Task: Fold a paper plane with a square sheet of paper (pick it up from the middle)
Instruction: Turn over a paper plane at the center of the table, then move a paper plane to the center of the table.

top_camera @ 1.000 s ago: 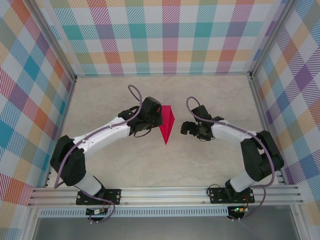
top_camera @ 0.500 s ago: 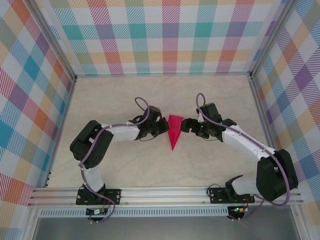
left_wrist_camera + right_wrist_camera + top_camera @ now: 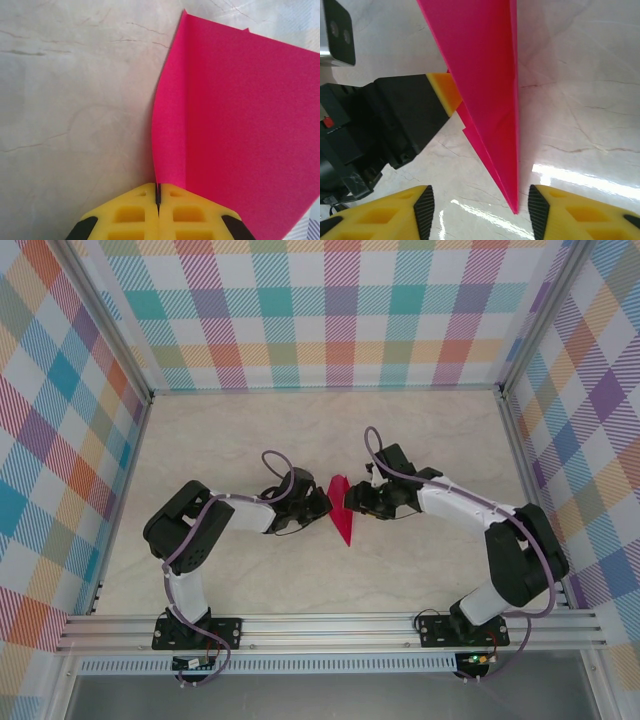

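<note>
The magenta-pink paper plane (image 3: 341, 510) stands on edge at the table's middle, its sharp point toward the near edge. My left gripper (image 3: 320, 506) is at its left side. In the left wrist view the yellow fingertips (image 3: 135, 212) are pressed together on a folded flap of the paper plane (image 3: 240, 120), so my left gripper (image 3: 158, 192) is shut on it. My right gripper (image 3: 351, 499) is at the plane's right side. In the right wrist view it (image 3: 480, 210) is open, and the plane's (image 3: 480, 65) point hangs between its fingers (image 3: 424, 210), nearer the right one, touching neither.
The marbled beige table (image 3: 220, 430) is walled by plaid panels (image 3: 330, 310) on the far, left and right sides. An aluminium rail (image 3: 330, 630) carries both arm bases at the near edge. In the right wrist view the left gripper's black body (image 3: 380, 125) is close behind the plane.
My right gripper has moved left up to the plane and its jaws have narrowed around the point. The plane has turned from showing its broad side to standing edge-on. The left gripper stays shut on it.
</note>
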Controlling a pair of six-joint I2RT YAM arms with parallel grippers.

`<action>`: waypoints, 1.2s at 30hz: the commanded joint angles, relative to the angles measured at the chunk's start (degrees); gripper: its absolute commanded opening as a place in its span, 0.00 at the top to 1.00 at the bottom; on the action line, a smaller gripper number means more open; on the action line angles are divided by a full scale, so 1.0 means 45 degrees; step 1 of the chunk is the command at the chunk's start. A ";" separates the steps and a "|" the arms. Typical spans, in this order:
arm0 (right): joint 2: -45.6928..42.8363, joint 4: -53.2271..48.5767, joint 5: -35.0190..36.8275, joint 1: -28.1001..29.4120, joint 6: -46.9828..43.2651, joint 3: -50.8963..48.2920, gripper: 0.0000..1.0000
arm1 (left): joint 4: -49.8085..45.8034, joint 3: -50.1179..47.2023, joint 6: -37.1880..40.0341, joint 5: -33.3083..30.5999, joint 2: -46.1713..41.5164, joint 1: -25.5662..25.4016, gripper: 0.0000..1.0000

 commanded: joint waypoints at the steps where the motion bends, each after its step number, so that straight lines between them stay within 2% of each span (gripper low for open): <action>1: 0.0376 -0.0408 0.0516 0.0407 0.0029 0.0620 0.49 | 0.0412 -0.0264 0.0012 -0.0175 -0.0363 0.0166 1.00; 8: 0.1400 -0.1201 0.1537 0.1116 -0.0114 0.1429 0.55 | 0.0314 -0.0254 0.0150 -0.0048 -0.0361 0.0183 1.00; 15: 0.2473 -0.2154 0.2223 0.1495 -0.0139 0.2292 0.56 | 0.0324 -0.0367 0.0196 -0.0010 -0.0370 0.0178 1.00; 22: 0.3097 -0.2040 0.1984 0.1596 -0.0214 0.2576 0.56 | 0.0353 -0.0402 0.0222 0.0066 -0.0400 0.0197 1.00; 29: 0.3492 -0.1986 0.1885 0.1793 -0.0534 0.2747 0.51 | 0.0655 -0.0400 0.0093 0.0435 -0.0305 0.0275 0.98; 36: 0.3932 -0.2045 0.2403 0.1832 -0.0525 0.2776 0.55 | 0.0982 -0.0578 -0.0128 0.0791 -0.0454 0.0453 0.93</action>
